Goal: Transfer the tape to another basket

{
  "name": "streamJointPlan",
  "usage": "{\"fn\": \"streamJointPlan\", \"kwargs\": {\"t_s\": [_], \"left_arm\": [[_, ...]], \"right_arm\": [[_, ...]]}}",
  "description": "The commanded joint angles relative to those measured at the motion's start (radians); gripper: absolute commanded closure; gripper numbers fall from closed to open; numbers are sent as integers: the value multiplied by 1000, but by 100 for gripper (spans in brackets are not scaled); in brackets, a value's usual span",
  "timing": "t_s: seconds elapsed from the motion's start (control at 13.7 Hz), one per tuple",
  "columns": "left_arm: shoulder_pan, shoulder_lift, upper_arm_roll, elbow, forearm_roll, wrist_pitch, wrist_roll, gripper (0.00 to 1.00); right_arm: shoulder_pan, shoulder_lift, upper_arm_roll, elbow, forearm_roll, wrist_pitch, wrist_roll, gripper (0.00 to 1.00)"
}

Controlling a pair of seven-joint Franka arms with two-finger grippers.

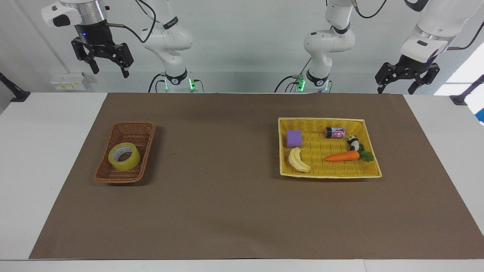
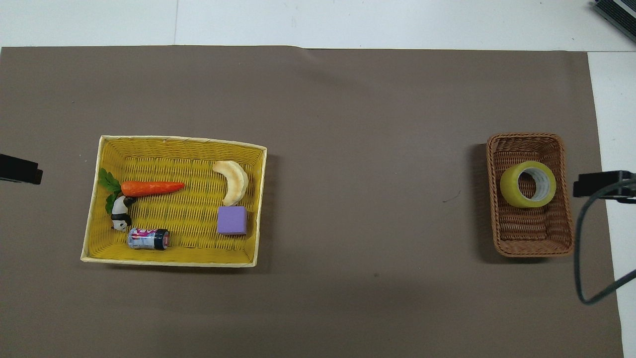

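Wide roll of translucent yellow-green packing tape [image 1: 124,156] w/ grey-white core lies tilted in the narrow dark-brown woven wicker basket [image 1: 113,176] at the right arm's end of the table. Prob light, stiff, slick-sided, so best pinched across the wall, one finger through the core. Right gripper [image 1: 107,71] up high, fingers spread, empty; left gripper [image 1: 396,89] waits by its table edge, spread too, holding nothing

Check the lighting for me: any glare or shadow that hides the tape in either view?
Facing view: the tape in the brown basket is evenly lit, no glare; only a soft shadow falls on the mat beside the basket, and bright window light washes one edge of the frame. Overhead view: tape clear, shadows faint beside both baskets.
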Motion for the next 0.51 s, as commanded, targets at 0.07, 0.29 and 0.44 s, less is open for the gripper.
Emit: {"fn": "streamJointPlan", "kwargs": {"t_s": [0.07, 0.29, 0.44], "left_arm": [[11, -9, -7, -10, 10, 0, 6, 0], [11, -9, -7, -9, 10, 0, 6, 0], [11, -9, -7, -9, 10, 0, 6, 0]], "right_arm": [[-15, 61, 6, 75, 35, -68, -43, 0], [-12, 44, 6, 58, 36, -66, -43, 0], [-12, 44, 7, 57, 38, -69, -44, 0]]}}
